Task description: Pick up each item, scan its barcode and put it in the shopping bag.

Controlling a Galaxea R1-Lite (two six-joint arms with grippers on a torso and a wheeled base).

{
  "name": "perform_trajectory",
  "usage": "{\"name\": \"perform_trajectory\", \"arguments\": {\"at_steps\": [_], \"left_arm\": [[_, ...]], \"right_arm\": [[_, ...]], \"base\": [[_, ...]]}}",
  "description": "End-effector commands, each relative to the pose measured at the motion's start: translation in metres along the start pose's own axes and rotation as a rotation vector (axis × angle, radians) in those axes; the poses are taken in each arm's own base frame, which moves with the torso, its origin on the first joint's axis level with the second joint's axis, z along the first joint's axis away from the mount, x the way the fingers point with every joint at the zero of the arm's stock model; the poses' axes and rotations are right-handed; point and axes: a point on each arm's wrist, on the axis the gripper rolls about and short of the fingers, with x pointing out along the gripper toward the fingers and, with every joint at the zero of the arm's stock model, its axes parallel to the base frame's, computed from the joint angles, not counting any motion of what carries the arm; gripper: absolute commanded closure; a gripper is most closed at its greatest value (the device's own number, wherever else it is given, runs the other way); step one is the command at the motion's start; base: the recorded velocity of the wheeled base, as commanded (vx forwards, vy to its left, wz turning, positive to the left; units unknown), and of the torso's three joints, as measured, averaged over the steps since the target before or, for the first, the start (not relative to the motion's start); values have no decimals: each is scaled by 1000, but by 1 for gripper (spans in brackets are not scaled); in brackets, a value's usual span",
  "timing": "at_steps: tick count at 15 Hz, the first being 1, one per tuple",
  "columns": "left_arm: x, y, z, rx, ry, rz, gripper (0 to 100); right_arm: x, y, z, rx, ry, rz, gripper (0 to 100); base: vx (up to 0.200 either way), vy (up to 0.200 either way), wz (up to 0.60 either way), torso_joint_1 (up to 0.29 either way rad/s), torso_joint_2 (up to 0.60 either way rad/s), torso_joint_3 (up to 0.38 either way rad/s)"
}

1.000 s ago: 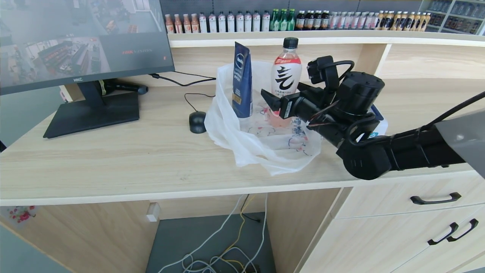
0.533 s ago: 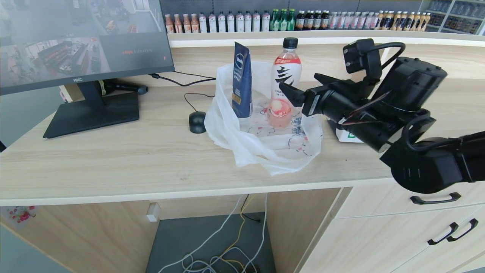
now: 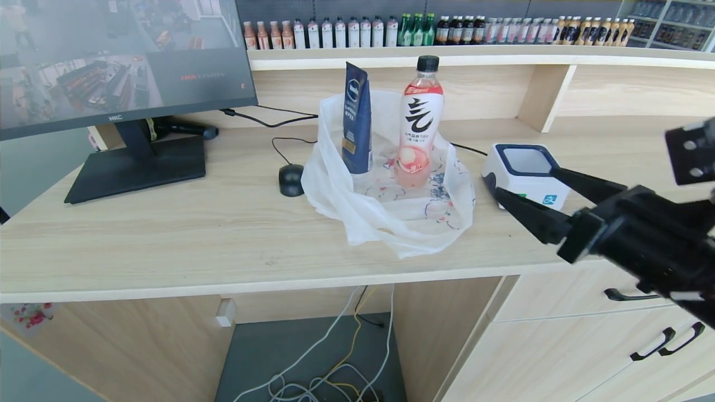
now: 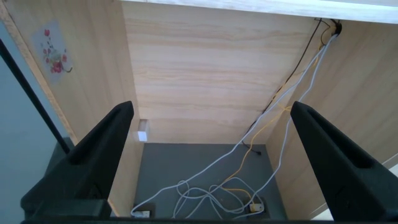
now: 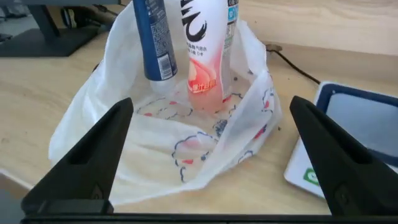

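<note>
A white plastic shopping bag [image 3: 385, 206] [image 5: 186, 155] lies open on the wooden counter. Inside it stand a dark blue tube [image 3: 357, 125] [image 5: 153, 40] and a pink drink bottle [image 3: 419, 123] [image 5: 208, 56], both upright. To the bag's right sits the white barcode scanner [image 3: 525, 173] [image 5: 354, 143]. My right gripper [image 3: 539, 195] is open and empty, low over the counter's front edge, to the right of the bag and in front of the scanner. My left gripper [image 4: 214, 155] is open and empty below the counter, facing the wooden kneehole panel and cables.
A monitor [image 3: 120, 61] on a black stand and a black mouse [image 3: 291, 180] sit left of the bag. A raised shelf [image 3: 475, 56] runs behind with several bottles beyond it. Drawers with black handles [image 3: 642, 293] lie under the counter on the right. Loose cables [image 4: 224, 193] lie on the floor.
My right arm has drawn back from the bottle in the bag, moving right and toward the counter's front edge. The scanner is now uncovered. Bottle and tube stay put.
</note>
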Motion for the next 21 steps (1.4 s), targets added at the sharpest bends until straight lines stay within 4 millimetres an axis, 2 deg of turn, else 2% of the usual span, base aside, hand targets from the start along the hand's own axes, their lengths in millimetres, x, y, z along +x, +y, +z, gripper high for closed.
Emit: {"name": "perform_trajectory", "arguments": {"at_steps": [1, 2, 3, 5, 6, 9, 13, 15, 17, 19, 21], "left_arm": [[0, 0, 0, 0, 0, 0, 0], [0, 0, 0, 0, 0, 0, 0], [0, 0, 0, 0, 0, 0, 0], [0, 0, 0, 0, 0, 0, 0], [0, 0, 0, 0, 0, 0, 0], [0, 0, 0, 1, 0, 0, 0], [0, 0, 0, 1, 0, -1, 0], [0, 0, 0, 1, 0, 0, 0], [0, 0, 0, 1, 0, 0, 0], [0, 0, 0, 1, 0, 0, 0], [0, 0, 0, 0, 0, 0, 0]], "right_arm": [[-118, 1, -30, 53, -19, -21, 0], [-129, 2, -36, 58, -18, -19, 0], [-153, 2, -44, 72, 0, -30, 0], [-172, 3, -54, 72, 55, -32, 0], [-193, 5, -68, 45, 125, -21, 0], [-222, 6, -91, 21, 195, 5, 0], [-241, 7, -111, -29, 229, 27, 0], [-239, 8, -110, -5, 238, 17, 0], [-233, 9, -110, 0, 321, -110, 0], [-229, 9, -110, 13, 365, -329, 0], [-232, 10, -110, 7, 332, -362, 0]], "base": [[0, 0, 0, 0, 0, 0], [0, 0, 0, 0, 0, 0], [0, 0, 0, 0, 0, 0], [0, 0, 0, 0, 0, 0], [0, 0, 0, 0, 0, 0], [0, 0, 0, 0, 0, 0], [0, 0, 0, 0, 0, 0], [0, 0, 0, 0, 0, 0], [0, 0, 0, 0, 0, 0], [0, 0, 0, 0, 0, 0], [0, 0, 0, 0, 0, 0]]}}
